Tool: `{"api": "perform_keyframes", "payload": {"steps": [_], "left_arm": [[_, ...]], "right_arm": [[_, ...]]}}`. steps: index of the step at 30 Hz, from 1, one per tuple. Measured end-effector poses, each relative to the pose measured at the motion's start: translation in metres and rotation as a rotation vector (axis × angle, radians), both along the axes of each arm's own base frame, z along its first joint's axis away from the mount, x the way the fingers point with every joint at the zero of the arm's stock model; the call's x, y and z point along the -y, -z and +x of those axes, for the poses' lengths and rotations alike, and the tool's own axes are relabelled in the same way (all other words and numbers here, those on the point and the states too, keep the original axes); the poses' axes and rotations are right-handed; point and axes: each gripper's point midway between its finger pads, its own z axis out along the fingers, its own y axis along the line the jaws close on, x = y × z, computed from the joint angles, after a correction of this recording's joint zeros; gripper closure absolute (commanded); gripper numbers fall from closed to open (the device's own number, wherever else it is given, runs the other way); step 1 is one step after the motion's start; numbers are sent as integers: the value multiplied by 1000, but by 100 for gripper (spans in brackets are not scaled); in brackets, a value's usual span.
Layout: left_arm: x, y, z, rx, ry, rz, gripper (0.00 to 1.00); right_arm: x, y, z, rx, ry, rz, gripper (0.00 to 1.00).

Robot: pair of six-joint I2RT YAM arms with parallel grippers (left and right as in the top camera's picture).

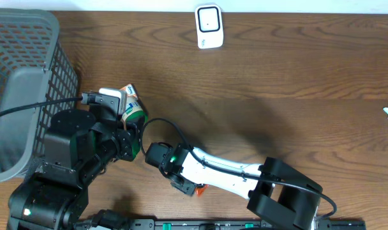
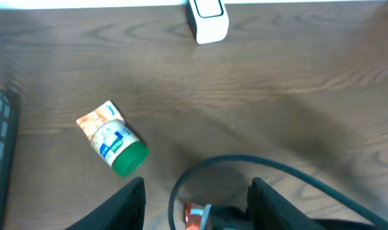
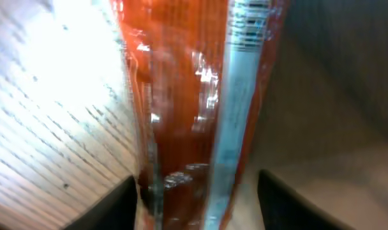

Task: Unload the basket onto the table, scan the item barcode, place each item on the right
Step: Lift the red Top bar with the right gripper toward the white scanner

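Little of the job is done so far, by the look of it: no barcode has met the scanner [image 1: 208, 26] yet. The right end effector [image 3: 197, 207] straddles an orange packet [image 3: 181, 96], one finger each side, jaws at a middling gap. One finger looks to touch the film and the other shows a sliver of space, so I can't tell if it's truly clamped or only closing in. The packet seems to lie on the desk [image 1: 296, 96], directly between and under those fingers. A pale strip runs along it with what looks like barcode [image 3: 245, 25] print, facing up toward the wrist camera. The scanner is well apart from this end effector, off toward the far edge of the desk.

The left end effector [image 2: 199, 199] hangs with jaws apart and nothing gripped between them. A green-capped bottle [image 2: 115, 144] lies on its side ahead and to the left of it, clear of the fingers. The grey basket [image 1: 28, 38] sits further out on that same side.

My read: pick-up stage, grasp maybe just starting. Left to do: secure the packet, lift it, carry it over to the scanner, turn the strip to the scanner's face. The film looks slick and crinkly, so it might slip.
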Motion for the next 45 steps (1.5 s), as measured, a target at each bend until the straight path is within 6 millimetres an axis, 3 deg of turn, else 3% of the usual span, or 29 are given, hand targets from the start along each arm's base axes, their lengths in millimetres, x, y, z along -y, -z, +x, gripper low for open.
{"api": "perform_keyframes", "payload": {"steps": [1, 15, 20, 26, 27, 35, 40, 45], "left_arm": [[0, 1, -1, -7, 0, 2, 47], [-6, 5, -2, -16, -22, 23, 47], [-8, 5, -1, -13, -33, 31, 46], [-8, 4, 0, -11, -36, 33, 46], [-8, 4, 0, -11, -36, 33, 2], [-9, 5, -1, -17, -38, 36, 2], [-10, 9, -4, -35, -38, 42, 2], [-10, 9, -4, -35, -38, 42, 2]], "right_arm": [[0, 0, 0, 2, 0, -2, 99], [2, -6, 11, 0, 28, 23, 99], [1, -40, 15, -95, 58, 166, 99], [1, -88, 22, -338, 169, 451, 99], [1, -94, 24, -384, 195, 497, 98], [-1, -144, 45, -641, 330, 838, 98], [1, -162, 66, -655, 350, 976, 98], [-4, -195, 96, -646, 296, 1202, 99]]}}
